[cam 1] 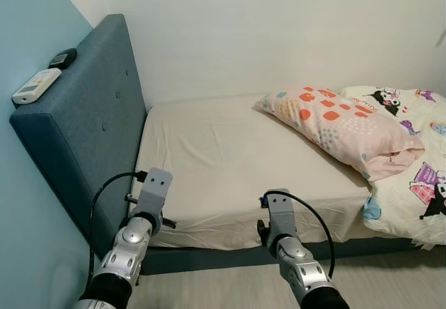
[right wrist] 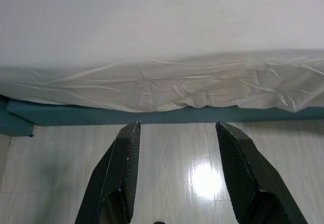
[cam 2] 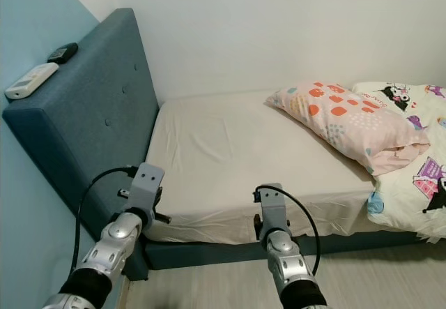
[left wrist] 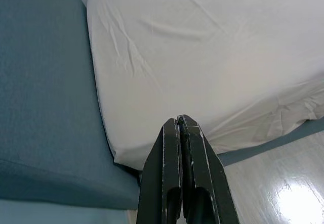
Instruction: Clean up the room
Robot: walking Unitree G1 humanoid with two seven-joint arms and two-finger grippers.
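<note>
A bed with a cream fitted sheet (cam 1: 223, 162) stands in front of me. A pink pillow with orange and dotted patches (cam 1: 337, 124) lies tilted across its right side, on a white cartoon-print duvet (cam 1: 411, 176). Both my arms reach forward low over the bed's near edge, the left arm (cam 1: 155, 190) by the headboard corner and the right arm (cam 1: 279, 218) at mid-bed. My left gripper (left wrist: 178, 119) is shut with nothing in it, over the sheet's corner. My right gripper (right wrist: 177, 125) is open and empty above the floor beside the bed base.
The dark blue padded headboard (cam 1: 90, 121) rises at the left against a light blue wall. On its top ledge lie a white remote (cam 1: 36, 86) and a small black device (cam 1: 63, 58). Pale wood floor (right wrist: 167, 153) runs along the blue bed base (right wrist: 152, 115).
</note>
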